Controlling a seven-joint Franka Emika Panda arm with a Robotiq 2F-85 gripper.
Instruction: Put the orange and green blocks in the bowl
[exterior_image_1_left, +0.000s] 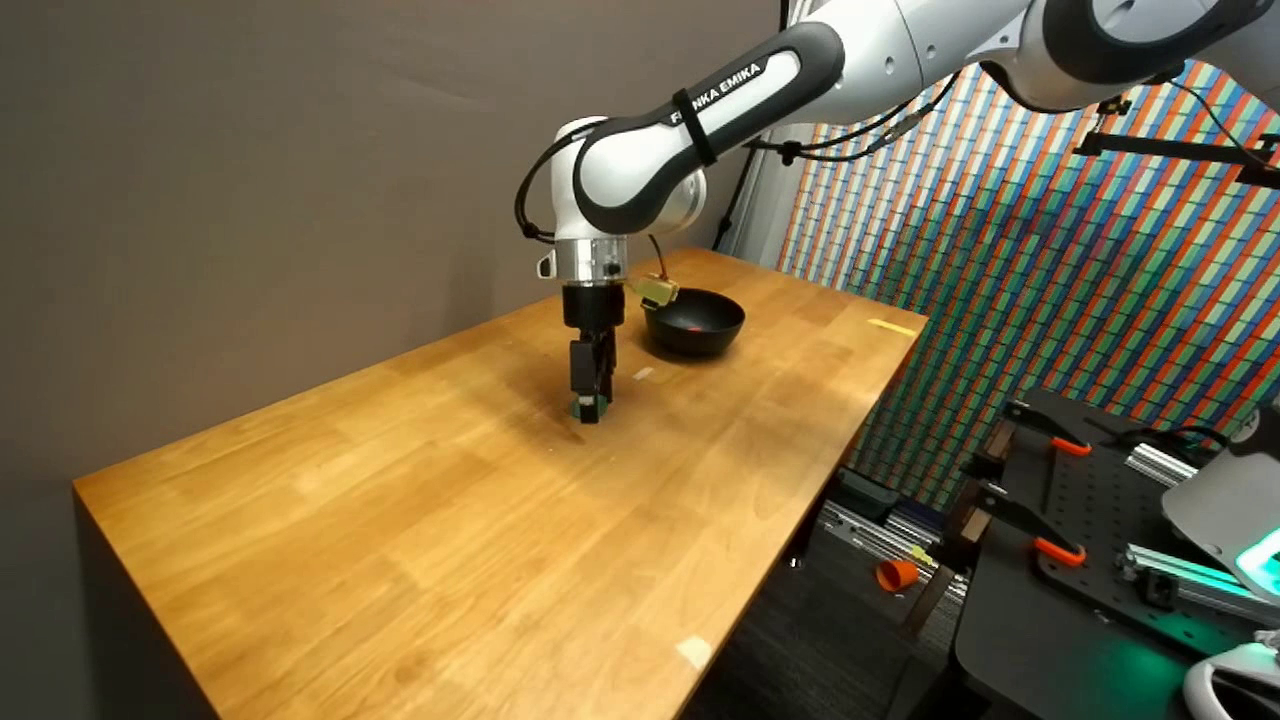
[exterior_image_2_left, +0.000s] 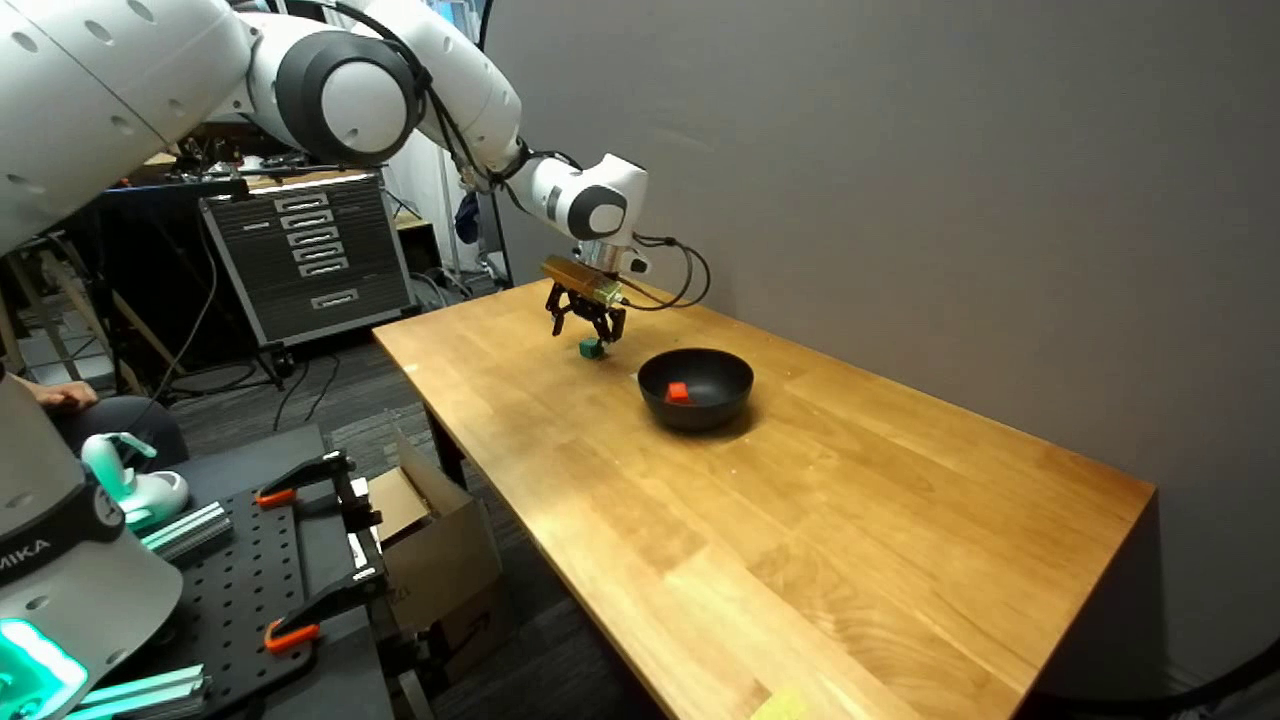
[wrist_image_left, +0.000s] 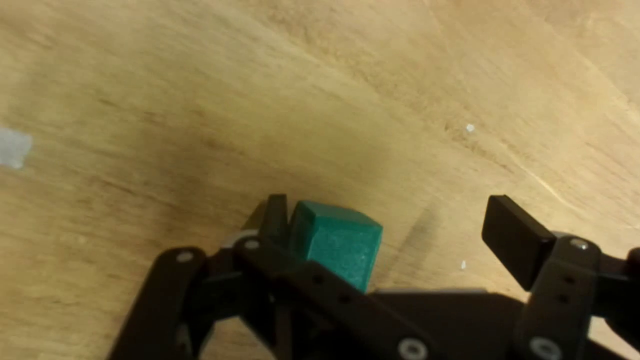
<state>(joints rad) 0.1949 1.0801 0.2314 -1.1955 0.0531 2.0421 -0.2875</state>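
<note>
Over the wooden table, in an exterior view, the gripper hung with its jaws spread. The green block lay on the table between them, close to the side nearer the bowl. The orange block, rather red to the eye, sat inside that bowl, so its half of the job looked done.

In an exterior view, the fingers overlapped and hid much of the green block; their gap could not be judged from there. The bowl stood apart, beyond the gripper.

In the wrist view, the jaws were wide apart, nothing gripped. The green block, showing no clear long axis, lay just beside the finger at that view's left, perhaps touching it, and well apart from the opposite one. Closing from there might push it sideways; a slight shift bowlward would probably centre it.
</note>
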